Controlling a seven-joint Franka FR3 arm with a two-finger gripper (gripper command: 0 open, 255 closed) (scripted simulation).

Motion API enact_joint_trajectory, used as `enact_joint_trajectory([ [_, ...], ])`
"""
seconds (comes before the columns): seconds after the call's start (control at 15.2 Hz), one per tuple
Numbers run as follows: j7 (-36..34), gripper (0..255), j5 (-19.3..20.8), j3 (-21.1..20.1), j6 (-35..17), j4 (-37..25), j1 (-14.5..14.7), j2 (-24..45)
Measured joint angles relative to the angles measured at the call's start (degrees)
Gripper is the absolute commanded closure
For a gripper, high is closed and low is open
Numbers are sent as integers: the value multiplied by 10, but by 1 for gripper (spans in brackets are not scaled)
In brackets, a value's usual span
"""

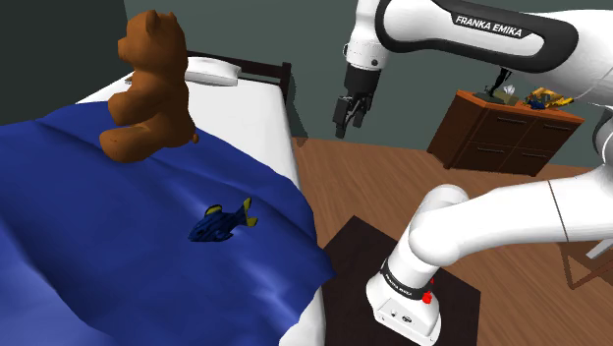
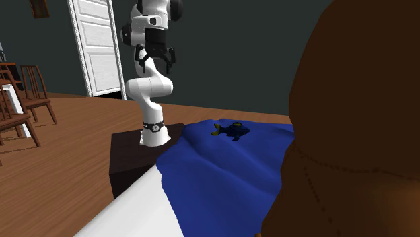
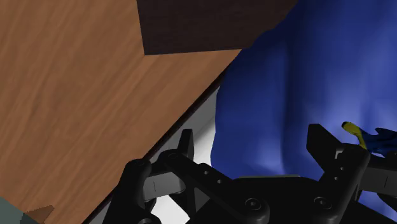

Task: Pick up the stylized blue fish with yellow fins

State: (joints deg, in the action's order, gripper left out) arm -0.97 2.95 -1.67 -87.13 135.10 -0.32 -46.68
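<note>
Blue fish (image 1: 221, 224) sits near the side edge of the bed (image 1: 98, 260). It's probably light and kinda rigid, so pinch across its body. End effector (image 1: 346, 128) hangs wide open, empty.

brown teddy bear (image 1: 149, 90) sits on blue blanket (image 1: 88, 256).

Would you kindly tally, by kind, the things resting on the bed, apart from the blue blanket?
Brown teddy bear: 1
Blue fish with yellow fins: 1
White pillow: 1
Total: 3
</note>
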Motion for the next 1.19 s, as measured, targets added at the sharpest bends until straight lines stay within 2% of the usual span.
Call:
enact_joint_trajectory([
  [0.26, -22, 0, -13, -20, -25, 14, 7, 8],
  [0.53, -69, 0, -40, -66, -79, 52, 23, 21],
  [1.19, -196, 0, -86, -192, -230, 76, 51, 134],
])
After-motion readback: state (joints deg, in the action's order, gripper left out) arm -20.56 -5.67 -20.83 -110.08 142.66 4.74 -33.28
